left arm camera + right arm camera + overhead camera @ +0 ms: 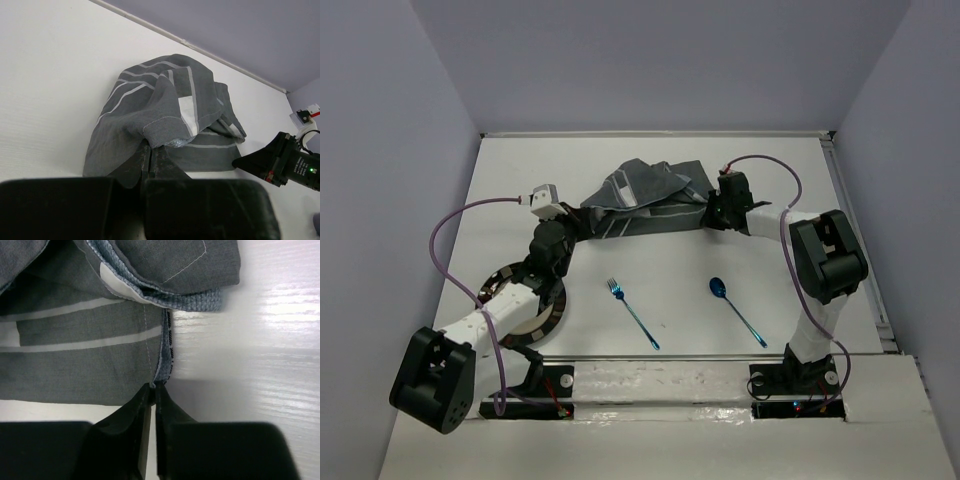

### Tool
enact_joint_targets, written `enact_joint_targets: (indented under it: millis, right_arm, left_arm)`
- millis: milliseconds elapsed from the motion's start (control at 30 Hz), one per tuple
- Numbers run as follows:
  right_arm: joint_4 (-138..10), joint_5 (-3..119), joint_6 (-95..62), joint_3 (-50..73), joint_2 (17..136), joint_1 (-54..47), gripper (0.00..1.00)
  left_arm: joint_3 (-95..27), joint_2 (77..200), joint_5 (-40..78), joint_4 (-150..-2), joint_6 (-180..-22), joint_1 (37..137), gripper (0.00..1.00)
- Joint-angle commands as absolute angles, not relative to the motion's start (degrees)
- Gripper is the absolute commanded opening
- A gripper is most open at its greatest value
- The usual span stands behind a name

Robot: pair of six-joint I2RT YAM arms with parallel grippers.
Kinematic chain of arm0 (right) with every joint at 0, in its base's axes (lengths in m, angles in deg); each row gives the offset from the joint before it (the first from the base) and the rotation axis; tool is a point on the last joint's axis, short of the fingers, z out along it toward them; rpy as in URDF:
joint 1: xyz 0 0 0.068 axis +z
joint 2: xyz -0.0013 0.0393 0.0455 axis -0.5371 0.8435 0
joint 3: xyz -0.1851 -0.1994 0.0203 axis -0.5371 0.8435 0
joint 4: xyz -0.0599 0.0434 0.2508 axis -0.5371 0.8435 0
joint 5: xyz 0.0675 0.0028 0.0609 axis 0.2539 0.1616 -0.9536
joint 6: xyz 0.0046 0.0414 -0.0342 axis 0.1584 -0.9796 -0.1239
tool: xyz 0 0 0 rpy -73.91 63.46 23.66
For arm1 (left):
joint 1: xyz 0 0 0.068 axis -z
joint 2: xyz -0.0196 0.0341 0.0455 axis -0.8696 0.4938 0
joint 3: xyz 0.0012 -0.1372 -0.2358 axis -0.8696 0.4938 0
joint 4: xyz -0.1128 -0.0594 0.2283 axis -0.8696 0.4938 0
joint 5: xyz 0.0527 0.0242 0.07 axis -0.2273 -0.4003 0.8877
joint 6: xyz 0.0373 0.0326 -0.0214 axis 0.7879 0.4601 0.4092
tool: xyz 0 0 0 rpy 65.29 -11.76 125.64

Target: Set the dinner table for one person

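Observation:
A dark grey placemat with pale stripes (638, 198) lies crumpled and partly folded on the white dinner table (770, 170) at the back middle. My left gripper (583, 226) is shut on the placemat's near left edge (150, 120), fingertips together (150, 148). My right gripper (712, 216) is shut on the placemat's right corner (90, 360), fingertips pinching the hem (154, 387). A blue fork (632, 312) and a blue spoon (736, 310) lie on the table in front of the placemat. A dark-rimmed plate (548, 318) sits at the near left, mostly under my left arm.
The right gripper also shows in the left wrist view (280, 161), at the right past the placemat. Grey walls enclose the table on three sides. A metal rail (670, 356) runs along the near edge by the arm bases.

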State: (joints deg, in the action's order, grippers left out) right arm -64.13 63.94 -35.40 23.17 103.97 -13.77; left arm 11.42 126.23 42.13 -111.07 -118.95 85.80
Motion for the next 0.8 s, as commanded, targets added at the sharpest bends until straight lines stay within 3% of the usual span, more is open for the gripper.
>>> enact_joint_targets:
  millis: [0, 100, 400, 633, 767]
  right_arm:
    - [-67.0, 63.5, -36.8, 24.2, 103.0, -13.8, 0.06]
    - [-68.2, 65.4, -37.1, 24.9, 100.1, -13.8, 0.00]
    - [-67.7, 71.6, -33.6, 25.7, 80.3, -13.8, 0.00]
    - [-58.9, 76.7, -27.0, 16.8, 62.1, -13.8, 0.00]
    - [-54.5, 78.3, -23.7, 7.8, 58.4, -13.8, 0.00]
  left_arm:
    - [11.8, 124.3, 43.5, -115.1, -118.3, 85.5, 0.00]
    - [11.3, 123.7, 43.5, -115.0, -118.3, 85.5, 0.00]
    - [3.9, 119.1, 40.2, -113.6, -121.0, 84.1, 0.00]
    - [-4.2, 112.0, 36.6, -113.2, -126.9, 80.5, 0.00]
    - [-9.1, 107.8, 39.1, -111.5, -128.4, 78.4, 0.00]
